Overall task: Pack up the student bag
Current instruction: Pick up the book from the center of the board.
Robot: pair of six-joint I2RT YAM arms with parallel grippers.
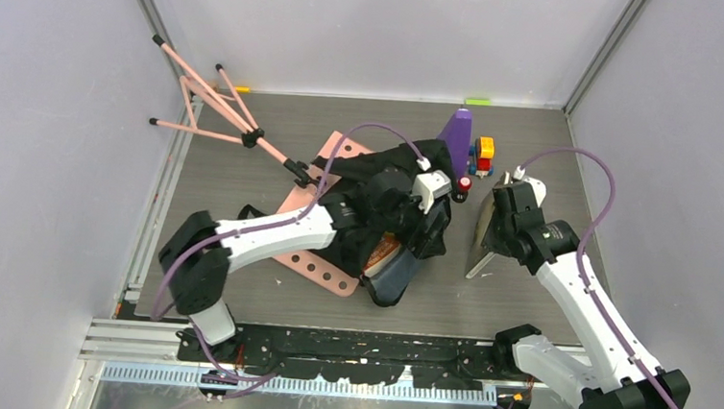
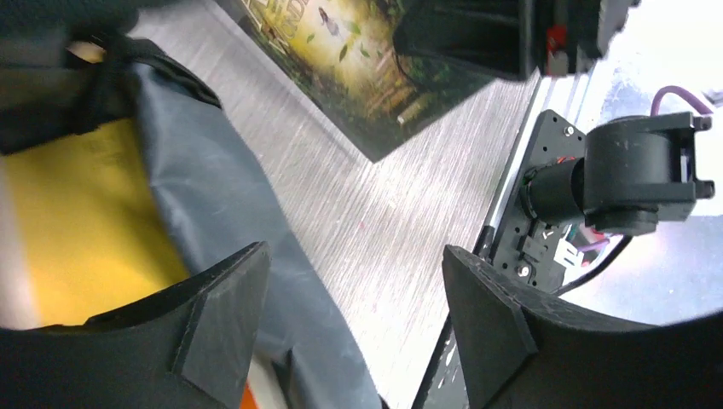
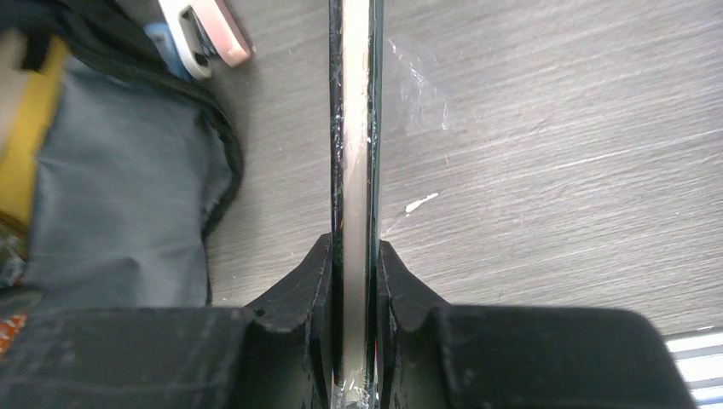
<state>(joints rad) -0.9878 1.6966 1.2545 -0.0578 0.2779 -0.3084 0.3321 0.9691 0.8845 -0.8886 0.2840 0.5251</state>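
Observation:
The black student bag (image 1: 379,182) lies open in the middle of the table, partly on a pink perforated board (image 1: 302,250). Its grey lining (image 2: 230,204) shows in the left wrist view with a flat yellow item (image 2: 77,221) inside. My left gripper (image 1: 425,232) hovers over the bag's open mouth, open and empty (image 2: 354,290). My right gripper (image 1: 493,223) is shut on a thin book (image 1: 483,242) and holds it on edge just right of the bag. The book (image 3: 354,128) is edge-on between the shut jaws (image 3: 352,256), with the bag's lining (image 3: 128,196) to its left.
A purple object (image 1: 456,134), a stack of coloured toy blocks (image 1: 482,155) and a small red knob (image 1: 464,184) stand behind the bag. A pink-legged folding frame (image 1: 211,107) lies at the back left. Walls enclose the table on three sides.

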